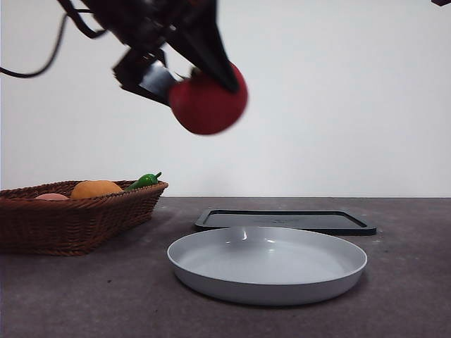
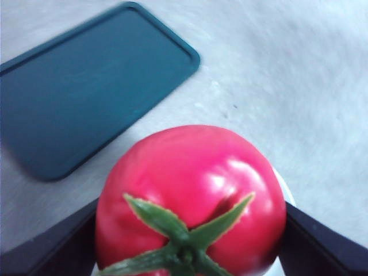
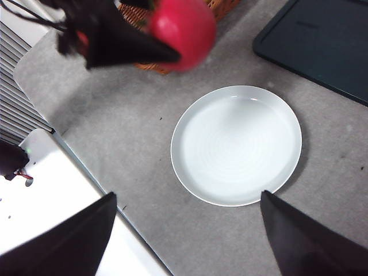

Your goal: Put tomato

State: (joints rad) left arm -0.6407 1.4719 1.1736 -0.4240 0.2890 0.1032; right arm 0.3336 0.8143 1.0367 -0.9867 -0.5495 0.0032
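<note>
The glossy red tomato (image 1: 209,102) with a green leafy stem is held high in the air, above the left part of the grey plate (image 1: 268,292). My left gripper (image 1: 204,84) is shut on it, one black jaw on each side, as the left wrist view shows (image 2: 190,230). The tomato fills that view (image 2: 190,190) and also shows in the right wrist view (image 3: 184,29). My right gripper (image 3: 187,230) is open and empty, high up to the right of the plate (image 3: 236,144). It shows only as a black tip (image 1: 442,2) in the front view.
A wicker basket (image 1: 70,222) stands at the left, holding an orange round fruit (image 1: 96,189), a small green pepper (image 1: 144,180) and a pinkish item (image 1: 51,197). A flat black tray (image 1: 285,220) lies behind the plate and also shows in both wrist views (image 2: 86,86) (image 3: 322,40).
</note>
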